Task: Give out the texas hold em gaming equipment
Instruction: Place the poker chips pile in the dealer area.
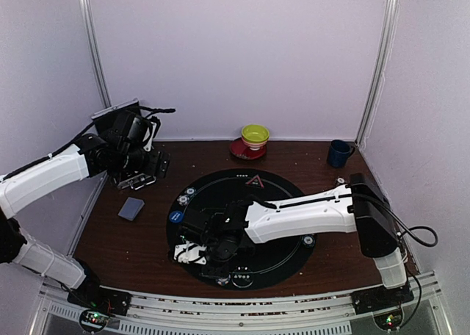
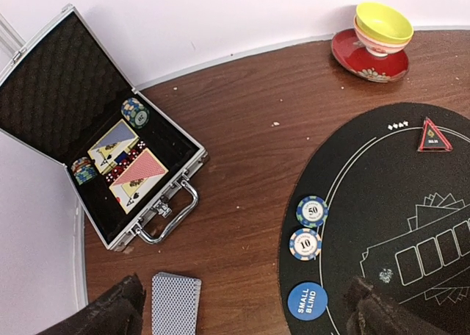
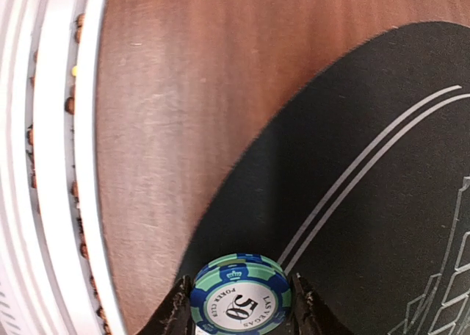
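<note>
Sitting clamped in right tool [image 3: 240, 309], green-blue 50 chip [image 3: 240, 300], above black mat [image 3: 382, 166]

Bare bench [image 2: 242, 166] between open case [image 2: 88, 129] and mat [image 2: 367, 195]: passable. Card deck [image 2: 175, 304] lies near the left edge. Right arm [image 1: 308, 214] spans the mat. Bowl [image 1: 255, 135] and mug [image 1: 339, 153] stand at the far edge.

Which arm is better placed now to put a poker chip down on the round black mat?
Right. The right claw holds a green-and-blue striped round chip over the round black felt mat; the left claw hangs open and empty.
</note>
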`<state>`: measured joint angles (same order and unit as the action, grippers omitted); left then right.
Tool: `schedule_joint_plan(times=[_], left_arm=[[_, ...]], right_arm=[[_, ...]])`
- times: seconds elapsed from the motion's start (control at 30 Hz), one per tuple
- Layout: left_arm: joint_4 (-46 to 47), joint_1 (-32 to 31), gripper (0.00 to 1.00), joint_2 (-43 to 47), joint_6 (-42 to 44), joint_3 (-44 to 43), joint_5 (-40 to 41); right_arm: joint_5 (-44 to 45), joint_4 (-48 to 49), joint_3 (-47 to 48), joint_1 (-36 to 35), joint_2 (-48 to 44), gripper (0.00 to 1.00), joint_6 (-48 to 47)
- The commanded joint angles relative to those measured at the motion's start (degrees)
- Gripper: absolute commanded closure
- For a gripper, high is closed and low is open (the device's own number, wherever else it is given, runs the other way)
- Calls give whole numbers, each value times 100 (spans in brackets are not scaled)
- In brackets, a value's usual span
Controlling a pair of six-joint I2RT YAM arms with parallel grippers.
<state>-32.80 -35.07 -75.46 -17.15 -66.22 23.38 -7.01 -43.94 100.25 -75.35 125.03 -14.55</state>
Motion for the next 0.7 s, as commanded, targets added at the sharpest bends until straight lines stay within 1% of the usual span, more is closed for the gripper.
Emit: schedule_joint_plan(times=[0.0, 0.67], left_arm=[[289, 57, 2, -21, -46, 43, -85], [307, 95, 2, -76, -26, 39, -184]], right_arm=[[-218, 3, 128, -59, 102, 60, 88], [-9, 193, 140, -120, 284, 59, 88]])
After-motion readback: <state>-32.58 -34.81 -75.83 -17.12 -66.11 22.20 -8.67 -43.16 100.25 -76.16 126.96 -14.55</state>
